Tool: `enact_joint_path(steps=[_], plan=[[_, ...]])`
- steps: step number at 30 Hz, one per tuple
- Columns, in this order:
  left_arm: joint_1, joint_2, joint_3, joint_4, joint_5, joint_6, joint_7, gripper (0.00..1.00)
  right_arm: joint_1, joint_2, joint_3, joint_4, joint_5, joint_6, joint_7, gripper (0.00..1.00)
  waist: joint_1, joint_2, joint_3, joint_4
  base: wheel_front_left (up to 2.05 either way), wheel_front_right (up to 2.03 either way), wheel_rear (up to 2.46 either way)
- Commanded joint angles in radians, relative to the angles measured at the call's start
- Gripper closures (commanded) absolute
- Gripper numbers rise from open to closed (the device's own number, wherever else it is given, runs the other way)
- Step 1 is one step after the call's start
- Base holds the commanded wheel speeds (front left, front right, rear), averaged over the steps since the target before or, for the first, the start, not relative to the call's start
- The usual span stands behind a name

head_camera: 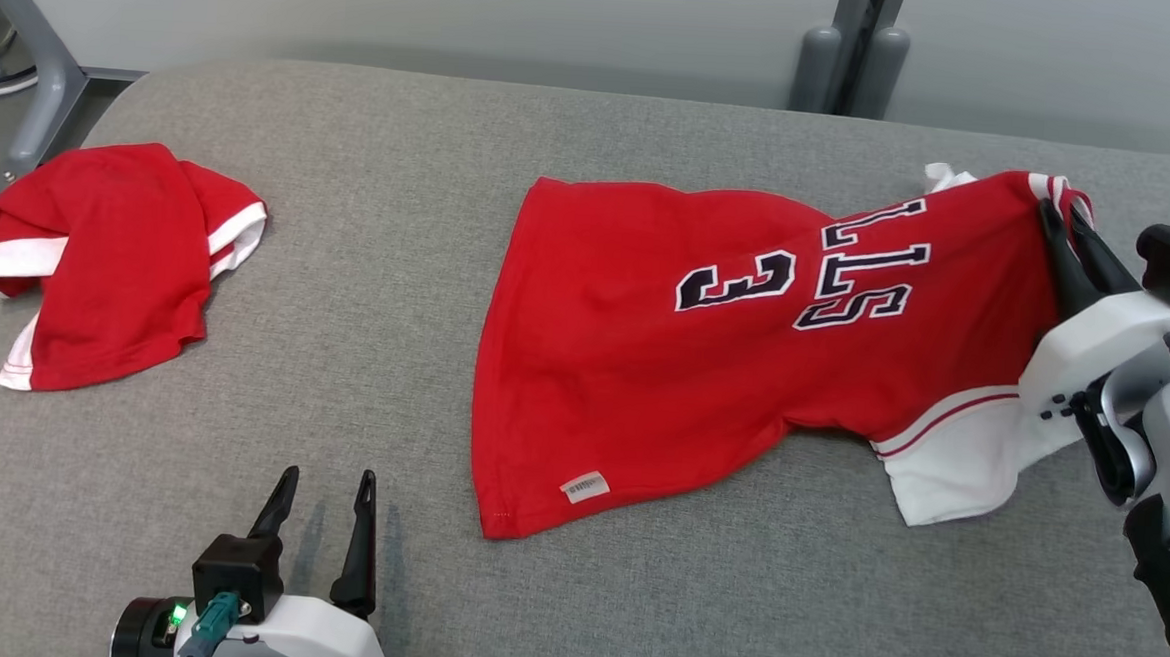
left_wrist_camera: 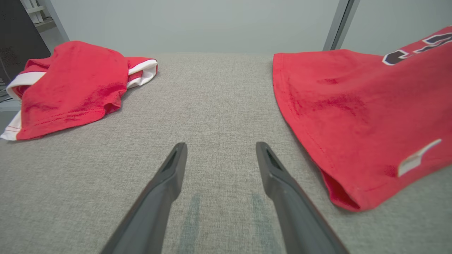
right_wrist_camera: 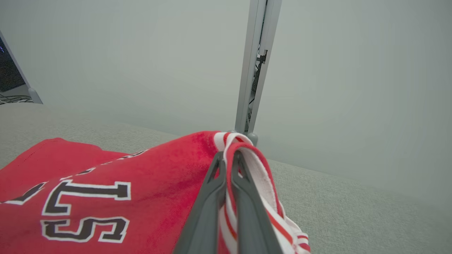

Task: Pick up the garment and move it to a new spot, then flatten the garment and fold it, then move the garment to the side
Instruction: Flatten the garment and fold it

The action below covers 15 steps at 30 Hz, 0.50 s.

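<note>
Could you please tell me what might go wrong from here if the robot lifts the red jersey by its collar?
1. The right gripper is shut on just the striped collar edge, so the pinch may slip once the jersey lifts.
2. The left gripper hangs open off the cloth, so a one-handed lift would probably bunch it.
3. Dragged leftward, it could snag the second red garment.
</note>
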Motion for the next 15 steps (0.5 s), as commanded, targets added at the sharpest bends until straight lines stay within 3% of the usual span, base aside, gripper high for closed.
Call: enact_joint_path(steps=[1,2,8,15], plan=[[-0.015,0.004,-0.002,-0.004,-0.006,0.006,0.0,0.0,-0.003,-0.001,-0.016,0.031,-0.007,0.0,-0.008,0.57,0.0,0.0,0.001,0.005,0.0,0.0,0.0],[-0.015,0.004,-0.005,-0.003,-0.006,0.007,0.0,0.0,-0.005,0.003,-0.027,0.06,-0.017,0.0,-0.001,0.0,0.0,0.0,0.001,0.008,0.0,0.0,0.0],[-0.001,0.003,-0.007,-0.005,-0.008,0.013,0.0,0.0,0.015,0.039,-0.118,0.119,-0.065,0.0,-0.019,0.0,0.0,0.0,-0.027,0.001,0.0,0.0,0.0],[0.036,0.004,0.025,-0.01,0.008,0.015,0.0,0.0,0.225,0.105,-0.286,-0.041,-0.136,0.0,-0.019,0.0,0.0,0.0,-0.103,-0.066,0.0,0.0,0.0]])
